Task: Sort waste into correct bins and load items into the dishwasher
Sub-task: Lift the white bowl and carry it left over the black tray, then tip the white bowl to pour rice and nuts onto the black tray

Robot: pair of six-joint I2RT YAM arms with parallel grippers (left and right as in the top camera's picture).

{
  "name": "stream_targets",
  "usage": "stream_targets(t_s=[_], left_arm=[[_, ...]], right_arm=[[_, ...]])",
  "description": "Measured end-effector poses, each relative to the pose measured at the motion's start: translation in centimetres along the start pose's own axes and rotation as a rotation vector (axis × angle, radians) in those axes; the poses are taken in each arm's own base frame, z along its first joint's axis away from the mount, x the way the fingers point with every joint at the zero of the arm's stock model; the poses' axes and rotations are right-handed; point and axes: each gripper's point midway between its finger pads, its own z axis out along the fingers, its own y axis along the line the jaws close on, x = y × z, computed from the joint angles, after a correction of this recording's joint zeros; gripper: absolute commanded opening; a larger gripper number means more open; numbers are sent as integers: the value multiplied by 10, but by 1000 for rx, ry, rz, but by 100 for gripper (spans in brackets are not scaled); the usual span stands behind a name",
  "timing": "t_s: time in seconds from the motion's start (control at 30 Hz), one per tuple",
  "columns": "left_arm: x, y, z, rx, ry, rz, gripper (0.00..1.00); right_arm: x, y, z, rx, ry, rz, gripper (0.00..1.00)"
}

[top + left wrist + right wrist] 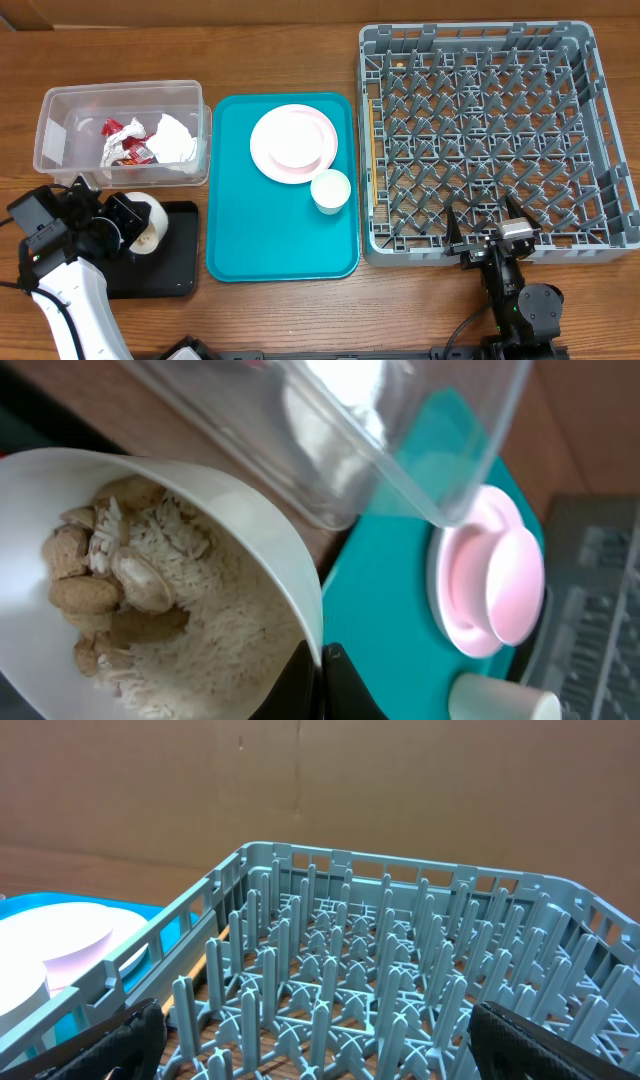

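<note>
Lower left of the overhead frame: the left tool [120,222] is clamped on the rim of a tilted white bowl [146,222] of rice scraps [130,610], directly above the black tray [172,272]. The right tool [487,230] hangs wide open and empty at the dish rack [600,130], lower right.

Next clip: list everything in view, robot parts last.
tub: one, clear, back left
wrapper: one, red, in tub
napkins: crumpled bunch, white, in tub
black tray: one, black, front left
bowl: one, white, over black tray
food scraps: rice and brown bits, in that bowl
teal tray: one, teal, centre
plate: one, pink, on teal tray
second bowl: one, pink, on plate
cup: one, white, beside plate
rack: one, grey, right
left fingers: shut on bowl rim
right fingers: open, at rack's near edge
</note>
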Motion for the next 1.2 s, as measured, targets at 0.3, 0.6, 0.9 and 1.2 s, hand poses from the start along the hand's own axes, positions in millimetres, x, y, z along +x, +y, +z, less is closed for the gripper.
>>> stream_targets(t_s=[0.3, 0.6, 0.9, 1.2], left_arm=[[22, -8, -1, 62, 86, 86, 4], [21, -14, -16, 199, 69, 72, 4], [12, -9, -52, 374, -34, -8, 4], [7, -5, -60, 394, -78, -15, 4]], right_arm=[[0, 0, 0, 0, 0, 0, 100], [0, 0, 0, 0, 0, 0, 100], [0, 0, 0, 0, 0, 0, 100], [0, 0, 0, 0, 0, 0, 100]])
